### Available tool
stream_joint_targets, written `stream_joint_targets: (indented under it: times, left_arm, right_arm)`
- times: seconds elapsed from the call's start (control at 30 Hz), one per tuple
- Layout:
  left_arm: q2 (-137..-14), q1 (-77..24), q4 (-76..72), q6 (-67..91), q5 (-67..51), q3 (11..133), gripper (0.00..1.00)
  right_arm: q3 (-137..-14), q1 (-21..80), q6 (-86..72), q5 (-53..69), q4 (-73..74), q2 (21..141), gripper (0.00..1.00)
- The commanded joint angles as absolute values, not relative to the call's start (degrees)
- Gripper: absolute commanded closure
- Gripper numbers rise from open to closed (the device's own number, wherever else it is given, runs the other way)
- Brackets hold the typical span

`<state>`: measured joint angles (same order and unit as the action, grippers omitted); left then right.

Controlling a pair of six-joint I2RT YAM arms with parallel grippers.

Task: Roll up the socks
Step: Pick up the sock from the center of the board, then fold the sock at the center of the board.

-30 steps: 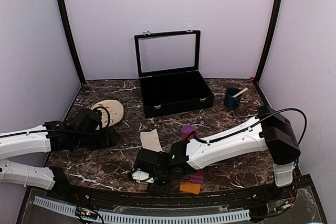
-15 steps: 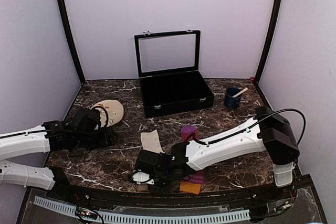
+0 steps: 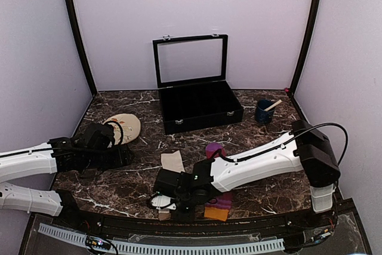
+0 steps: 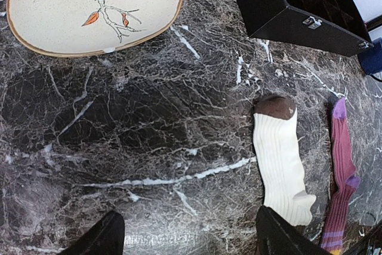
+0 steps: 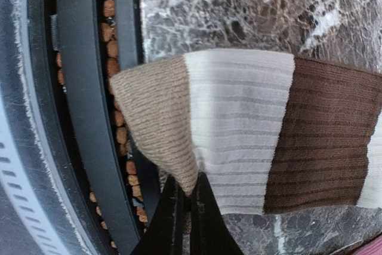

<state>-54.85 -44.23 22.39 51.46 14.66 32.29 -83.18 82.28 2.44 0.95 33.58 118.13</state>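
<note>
Far left: the left gripper hovers low over the dark marble tabletop, jaws released and spread wide, nothing between them. Just beyond it, towards the back left, lies a round beige plate painted with a bird on a branch.

Centre: the cream sock lies flat and unrolled, running from the middle of the tabletop down to its near edge. Its brown toe points towards the back. Its cuff end shows a brown band, a cream band and then a tan cuff, and reaches out over the black rail at the near edge. The right gripper is at that cuff, jaws clenched on the lower edge of the tan fabric.

Right of centre: the striped magenta-purple sock lies stretched out beside the cream one, roughly parallel and close to it. The right arm crosses over it, and its orange cuff shows at the near edge.

Back centre: an open black case, lid upright. Back right: a dark blue cup holding a pale stick.
</note>
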Motion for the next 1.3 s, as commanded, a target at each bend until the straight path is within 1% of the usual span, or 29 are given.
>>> stream_joint_targets:
  times: [0.0, 0.37, 0.67, 1.0, 1.27]
  left_arm:
    - [-54.6, -44.0, 21.6, 51.8, 15.5, 32.3, 0.22]
    - [-54.0, -44.0, 20.2, 50.6, 14.4, 31.6, 0.22]
    - [-53.4, -43.9, 19.6, 48.3, 14.1, 31.6, 0.22]
    - [-56.1, -43.9, 18.2, 48.9, 14.5, 32.2, 0.22]
    - [-60.3, -44.0, 13.5, 50.9, 12.6, 31.4, 0.23]
  right_arm:
    - [-87.6, 81.4, 0.3, 7.3, 39.8, 116.2, 1.00]
    - [-94.9, 79.9, -3.8, 15.4, 47.0, 116.1, 1.00]
    - [-103.9, 77.3, -5.4, 16.1, 52.4, 117.9, 1.00]
    - [-108.3, 68.8, -0.2, 17.0, 56.3, 119.4, 1.00]
    - [-109.8, 62.1, 4.2, 16.9, 58.1, 120.1, 1.00]
